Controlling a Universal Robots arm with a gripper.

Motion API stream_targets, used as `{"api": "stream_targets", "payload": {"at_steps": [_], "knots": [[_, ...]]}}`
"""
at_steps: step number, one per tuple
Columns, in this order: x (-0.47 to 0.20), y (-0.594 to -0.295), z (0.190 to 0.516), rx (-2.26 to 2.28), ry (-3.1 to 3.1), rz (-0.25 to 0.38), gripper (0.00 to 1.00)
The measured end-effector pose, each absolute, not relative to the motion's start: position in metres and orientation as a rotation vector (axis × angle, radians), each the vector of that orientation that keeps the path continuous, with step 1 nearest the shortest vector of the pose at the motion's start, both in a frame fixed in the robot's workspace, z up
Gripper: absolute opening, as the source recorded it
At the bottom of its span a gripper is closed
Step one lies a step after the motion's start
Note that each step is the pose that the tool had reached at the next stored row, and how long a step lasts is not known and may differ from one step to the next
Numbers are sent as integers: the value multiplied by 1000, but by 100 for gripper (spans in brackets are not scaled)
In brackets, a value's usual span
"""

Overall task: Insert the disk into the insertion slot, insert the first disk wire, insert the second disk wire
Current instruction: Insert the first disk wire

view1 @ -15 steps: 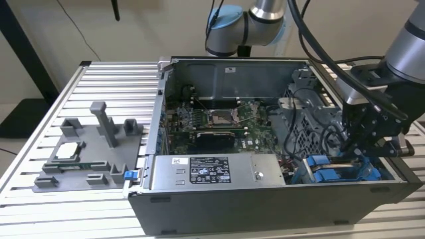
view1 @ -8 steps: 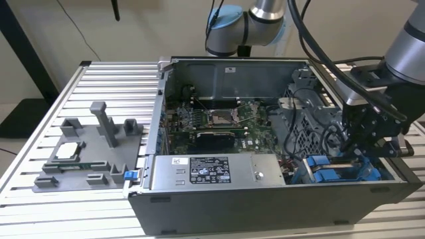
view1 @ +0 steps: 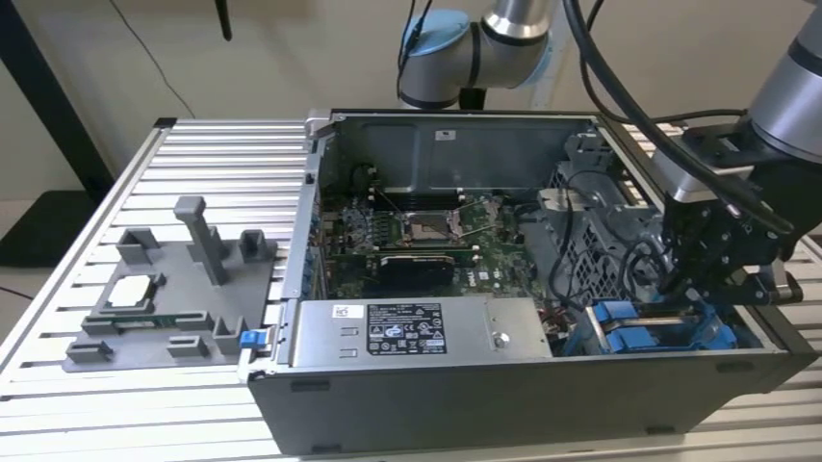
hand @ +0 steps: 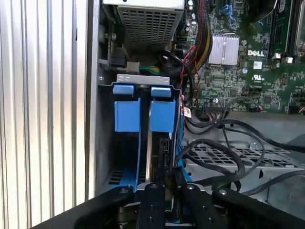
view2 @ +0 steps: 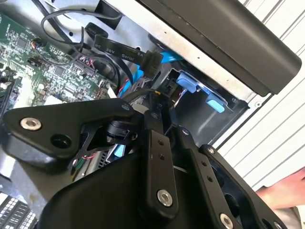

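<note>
Gripper [view2: 159, 100] fingers drawn narrow, nothing clearly pinched; hangs right at the slot [hand: 143, 78] mouth. Disk [hand: 162, 117] sits on edge inside the slot, blue carrier tabs showing, long axis running straight away from the fingertips. Black wires [hand: 224, 143] lie loose just beside the slot.

An open computer case [view1: 514, 404] is lying on its side on the slatted metal desk [view1: 206, 144], exposing a green motherboard [view1: 495, 277] and a labelled silver power supply [view1: 411, 332], while a grey fixture [view1: 192, 327] holding a square chip [view1: 133, 292] is sitting just beside it toward the exterior view's left.
</note>
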State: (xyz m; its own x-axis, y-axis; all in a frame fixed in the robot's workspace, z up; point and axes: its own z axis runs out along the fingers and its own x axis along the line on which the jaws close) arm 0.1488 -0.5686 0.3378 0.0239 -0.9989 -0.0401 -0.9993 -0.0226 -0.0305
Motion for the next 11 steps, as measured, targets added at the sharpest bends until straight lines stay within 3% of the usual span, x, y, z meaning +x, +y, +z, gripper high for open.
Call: {"api": "stream_targets", "payload": {"at_steps": [11], "knots": [[151, -569, 329, -2156, 2217, 7, 0]]}}
